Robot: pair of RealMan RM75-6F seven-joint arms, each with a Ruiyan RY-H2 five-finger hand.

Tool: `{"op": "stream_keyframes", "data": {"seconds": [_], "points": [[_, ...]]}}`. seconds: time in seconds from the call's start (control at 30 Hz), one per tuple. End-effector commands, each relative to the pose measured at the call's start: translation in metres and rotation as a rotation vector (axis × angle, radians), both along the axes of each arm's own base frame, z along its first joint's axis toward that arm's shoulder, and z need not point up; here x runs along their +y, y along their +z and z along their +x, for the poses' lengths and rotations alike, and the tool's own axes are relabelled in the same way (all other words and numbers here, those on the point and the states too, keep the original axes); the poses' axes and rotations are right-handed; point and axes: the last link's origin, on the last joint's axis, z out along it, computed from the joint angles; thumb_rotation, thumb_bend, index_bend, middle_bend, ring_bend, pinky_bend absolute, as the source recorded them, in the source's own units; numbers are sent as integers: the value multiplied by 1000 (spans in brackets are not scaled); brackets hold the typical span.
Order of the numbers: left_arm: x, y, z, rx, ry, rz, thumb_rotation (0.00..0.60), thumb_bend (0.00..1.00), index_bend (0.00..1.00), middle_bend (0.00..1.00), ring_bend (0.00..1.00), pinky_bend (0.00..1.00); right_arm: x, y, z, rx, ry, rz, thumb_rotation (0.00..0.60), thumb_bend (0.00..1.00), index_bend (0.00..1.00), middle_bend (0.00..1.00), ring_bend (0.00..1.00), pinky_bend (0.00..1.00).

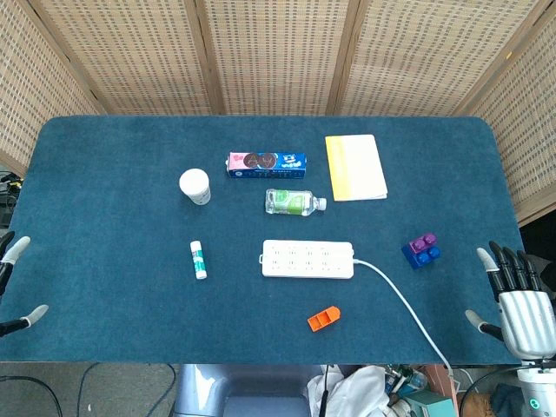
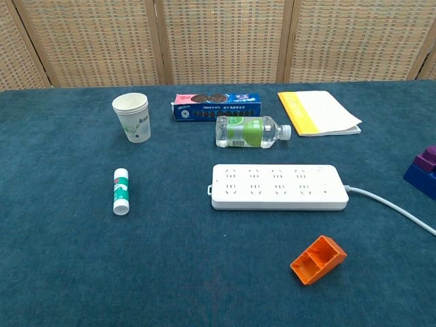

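Nothing is held — the right hand (image 1: 521, 300), fingers apart, is seen nearest the toy blocks (image 1: 421, 251); the left hand (image 1: 13, 287), fingers apart, at the table (image 1: 104, 261) edge.

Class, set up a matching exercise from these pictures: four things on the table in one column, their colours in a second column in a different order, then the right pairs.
Things:
1. power strip
2. small open box
3. biscuit pack
4. notebook

Colours:
A. blue
B. yellow and white
C. white
D. orange

Pairs: 1-C, 2-D, 3-A, 4-B
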Motion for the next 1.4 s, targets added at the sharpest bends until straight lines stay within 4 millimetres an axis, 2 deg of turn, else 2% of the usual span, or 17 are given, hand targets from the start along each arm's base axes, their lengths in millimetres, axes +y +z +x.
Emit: {"op": "stream_keyframes", "data": {"seconds": [0.03,0.23,0.3,0.33,0.4,0.43,0.47,0.5,0.53,0.57,0.63,0.67,0.73,0.87,1.07,1.17,1.4], "points": [[0,0,1,1,-2,0,600,0,0,0,0,0,0,-1,0,0,1,5,600,0,0,0,0,0],[-2,-1,2,6,-13,5,600,0,0,0,0,0,0,-3,0,-17,-8,34,600,0,0,0,0,0],[-1,-3,2,15,-18,5,600,0,0,0,0,0,-10,-9,6,-53,22,58,600,0,0,0,0,0],[0,-4,2,19,-18,6,600,0,0,0,0,0,-15,-12,8,-67,36,69,600,0,0,23,12,0],[2,-6,2,25,-15,1,600,0,0,0,0,0,-28,-17,14,-84,66,103,600,0,0,156,147,60],[3,-8,2,28,-11,-3,600,0,0,0,0,0,-34,-20,17,-94,78,126,600,17,0,287,295,192],[4,-9,2,36,-7,-8,600,0,0,0,0,0,-42,-25,22,-118,93,163,600,77,0,424,452,401],[5,-11,2,40,-5,-12,600,0,0,0,0,0,-46,-29,25,-143,98,195,600,139,0,504,539,549],[6,-12,2,44,-2,-14,600,0,0,0,0,0,-52,-34,29,-175,100,234,600,258,0,604,640,753],[7,-13,2,47,0,-14,600,0,0,0,0,0,-56,-37,31,-194,97,261,600,387,0,678,719,891],[9,-15,2,54,8,-12,600,0,0,0,0,0,-69,-49,40,-229,104,332,600,584,0,751,813,991],[10,-15,2,55,13,-10,600,0,0,0,0,0,-76,-55,43,-222,105,358,600,675,0,775,851,1000],[11,-16,2,59,20,-9,600,0,0,0,0,0,-86,-65,48,-195,109,396,600,762,0,796,884,1000],[14,-20,0,73,42,-16,600,0,0,0,0,0,-104,-88,58,-137,104,473,600,836,4,806,905,1000],[18,-22,-1,81,62,-17,600,0,0,0,0,0,-116,-110,68,-120,81,532,600,851,136,810,905,1000],[20,-24,-1,88,71,-11,600,0,0,0,0,0,-119,-124,75,-122,72,574,600,851,157,811,905,1000],[20,-27,-1,94,72,-13,600,0,0,0,0,0,-120,-139,80,-99,67,604,600,853,194,810,905,1000]]}}
